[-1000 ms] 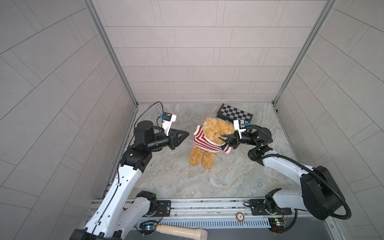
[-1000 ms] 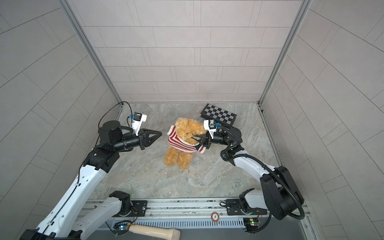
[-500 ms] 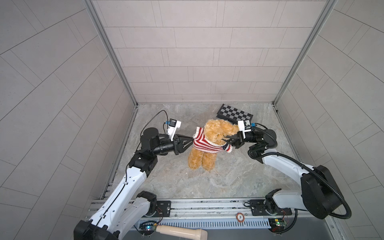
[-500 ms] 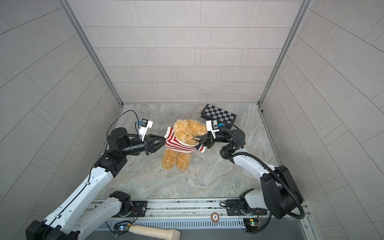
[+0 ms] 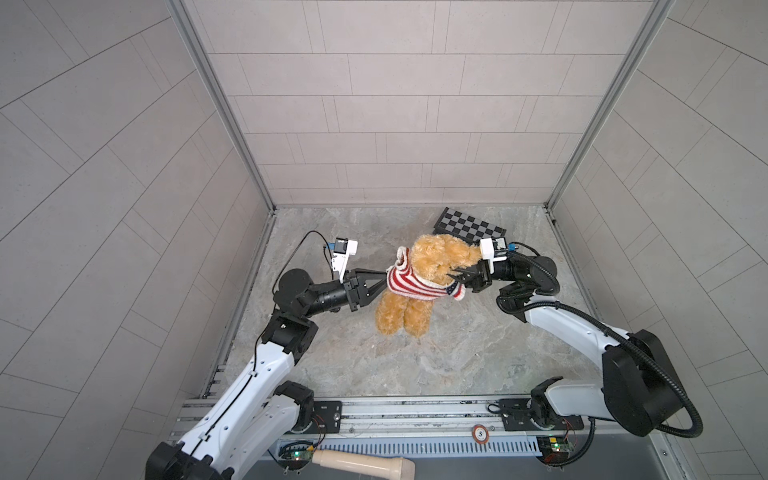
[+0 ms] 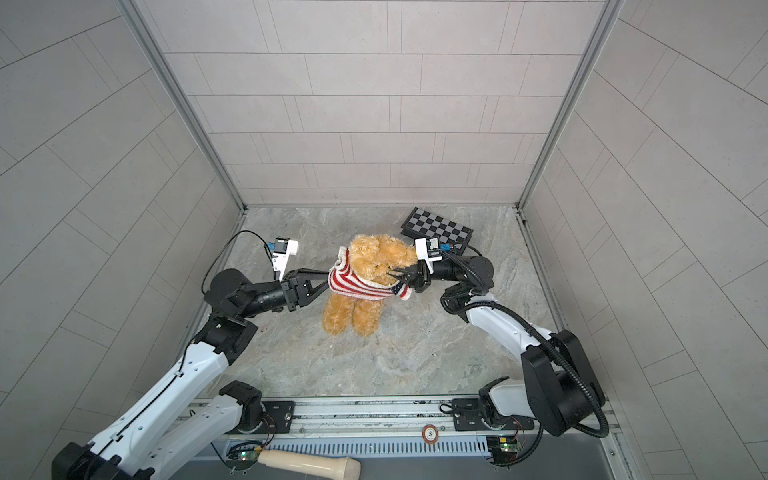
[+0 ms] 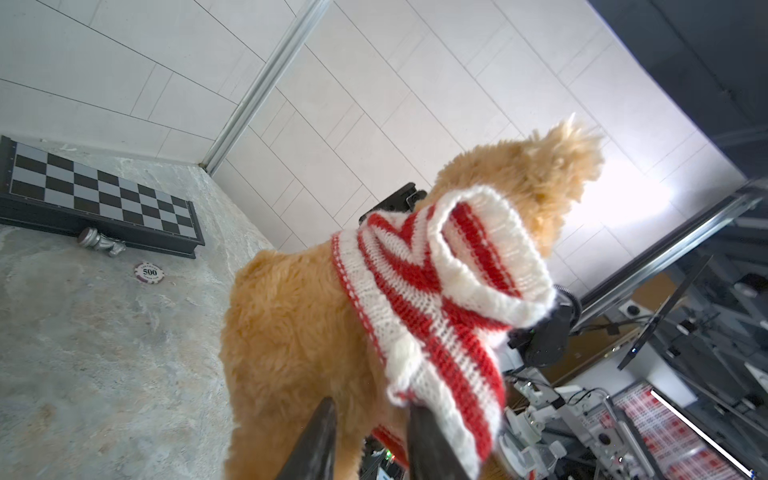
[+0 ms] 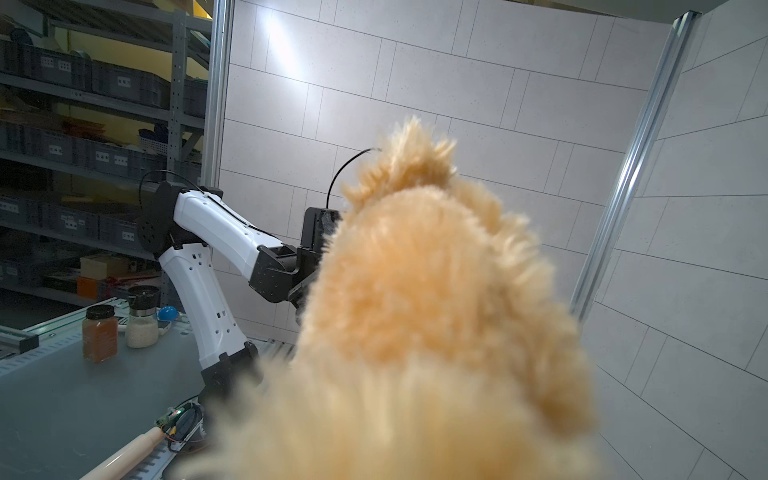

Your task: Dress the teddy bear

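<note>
The teddy bear point(image 5: 432, 259) is upright over the table point(image 5: 457, 353), near the chessboard point(image 5: 465, 226) and on the side of it toward the table's middle. Its head is nearest the chessboard and its legs hang away from it, down toward the table. I cannot tell whether the feet touch the table. A red-and-white striped sweater point(image 5: 409, 284) is wrapped around the bear's body, and one empty sleeve stands up loose on the side far from the chessboard.

The right end effector point(image 5: 456, 275) comes in from the chessboard side. It is clenched into the bear's fur just above the sweater's edge, its jaws almost together. In the right wrist view, blurred fur fills the lower middle of the picture and hides the fingertips.

The left end effector point(image 5: 383, 281) is on the far side of the bear from the chessboard, with its tips touching the sweater. In the left wrist view its fingers point(image 7: 320, 436) stand a little apart at the sweater's hem. I cannot tell whether they pinch the knit.

A chess piece point(image 7: 102, 243) lies against the chessboard's edge, and a poker chip point(image 7: 148, 272) sits just beside it.
</note>
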{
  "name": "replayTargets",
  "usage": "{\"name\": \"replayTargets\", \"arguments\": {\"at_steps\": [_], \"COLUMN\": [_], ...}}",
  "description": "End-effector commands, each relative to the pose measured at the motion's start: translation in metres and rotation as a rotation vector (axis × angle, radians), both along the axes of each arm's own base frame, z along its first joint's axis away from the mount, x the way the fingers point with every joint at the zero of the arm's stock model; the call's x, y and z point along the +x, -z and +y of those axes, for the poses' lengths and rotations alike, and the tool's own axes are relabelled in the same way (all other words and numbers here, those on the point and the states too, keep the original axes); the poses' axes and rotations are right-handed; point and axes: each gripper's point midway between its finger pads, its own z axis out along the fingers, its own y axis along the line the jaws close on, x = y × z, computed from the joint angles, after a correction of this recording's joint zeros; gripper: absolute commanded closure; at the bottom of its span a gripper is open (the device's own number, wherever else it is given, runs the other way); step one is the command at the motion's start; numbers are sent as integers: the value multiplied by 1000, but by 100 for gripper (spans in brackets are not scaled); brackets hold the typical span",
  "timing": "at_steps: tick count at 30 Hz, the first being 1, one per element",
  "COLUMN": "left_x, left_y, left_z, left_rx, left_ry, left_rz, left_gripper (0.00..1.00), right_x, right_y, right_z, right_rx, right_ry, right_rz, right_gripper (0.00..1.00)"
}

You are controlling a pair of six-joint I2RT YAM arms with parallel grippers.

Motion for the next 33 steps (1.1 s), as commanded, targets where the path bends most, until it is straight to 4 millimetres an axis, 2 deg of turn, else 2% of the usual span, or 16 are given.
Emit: {"name": "replayTargets", "arguments": {"at_steps": [1,5,6,8,10,13,19,25,27,31,33], "left_x": [10,19,20,25,25,19,15,2,0,-2,-2], "left_y": [-3,-11,-15,-19,-22,-31,-21,-29,-30,-30,-29], "left_z": [15,16,16,13,9,-2,-12,-20,-23,-24,-24], "left_rx": [-74,-190,-219,-248,-264,-291,-266,-266,-262,-261,-249], "left_ry": [-67,-69,-64,-59,-47,1,28,74,82,86,77], "left_rz": [91,177,183,209,211,209,260,248,246,240,235], "left_gripper": [71,71,68,55,53,62,67,72,78,97,100], "right_x": [-9,-11,-12,-15,-16,-15,-12,-5,-3,2,5], "right_y": [-12,-14,-15,-16,-16,-15,-16,-14,-14,-15,-15], "right_z": [-7,-8,-8,-9,-9,-8,-10,-10,-11,-15,-18], "right_rx": [22,29,30,33,33,33,43,52,56,71,83], "right_ry": [14,23,23,23,21,23,45,74,83,122,154], "right_rz": [-97,-115,-117,-123,-123,-126,-137,-133,-137,-146,-150], "right_gripper": [100,100,100,100,100,100,100,100,100,100,100]}}
